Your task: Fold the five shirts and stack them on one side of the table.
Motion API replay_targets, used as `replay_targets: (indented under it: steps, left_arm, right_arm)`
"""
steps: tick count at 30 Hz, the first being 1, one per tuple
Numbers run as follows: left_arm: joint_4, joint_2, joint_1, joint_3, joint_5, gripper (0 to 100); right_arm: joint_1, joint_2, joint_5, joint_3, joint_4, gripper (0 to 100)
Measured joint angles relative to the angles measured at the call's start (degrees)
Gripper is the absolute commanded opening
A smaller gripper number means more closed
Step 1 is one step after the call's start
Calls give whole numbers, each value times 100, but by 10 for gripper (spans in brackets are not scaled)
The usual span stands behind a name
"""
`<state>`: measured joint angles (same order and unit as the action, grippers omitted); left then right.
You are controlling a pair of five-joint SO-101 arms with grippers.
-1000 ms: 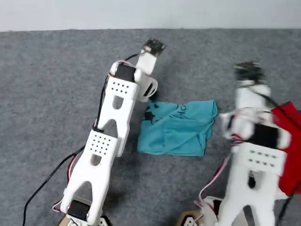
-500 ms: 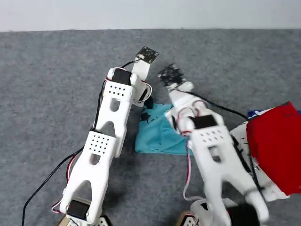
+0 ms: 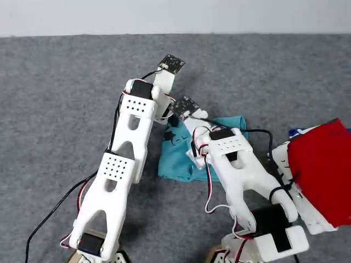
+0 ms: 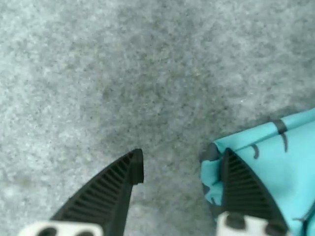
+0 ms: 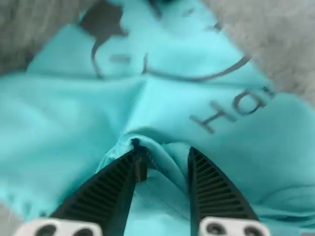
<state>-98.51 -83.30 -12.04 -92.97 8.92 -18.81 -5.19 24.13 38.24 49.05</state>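
Observation:
A teal shirt (image 3: 174, 160) with dark print lies half folded on the grey carpet in mid table. My left gripper (image 4: 182, 153) stands open at the shirt's far left corner. One fingertip (image 4: 229, 160) rests on the teal shirt (image 4: 268, 162) at its edge, and the other is over bare carpet. My right gripper (image 5: 165, 147) is down on the teal shirt (image 5: 206, 73), part open, with a raised fold of its cloth between the fingertips. In the high view the right arm (image 3: 236, 159) covers the shirt's middle.
A stack of folded shirts sits at the right edge, with a red shirt (image 3: 321, 170) on top, a white one (image 3: 284, 159) under it and a blue edge (image 3: 296, 132) behind. Grey carpet (image 3: 55, 109) runs bare on the left and at the back.
My right arm has swung from beside the red stack leftward onto the teal shirt. The left arm has stayed at the shirt's corner.

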Motion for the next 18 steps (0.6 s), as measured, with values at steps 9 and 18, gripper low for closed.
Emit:
replay_targets:
  steps: [9,18]
  left_arm:
    - [0,0,0,0,0,239]
    - [0,0,0,0,0,239]
  right_arm:
    - [1037,-1196,677,229,932,136]
    - [2426,-2418,1934,1609,985,136]
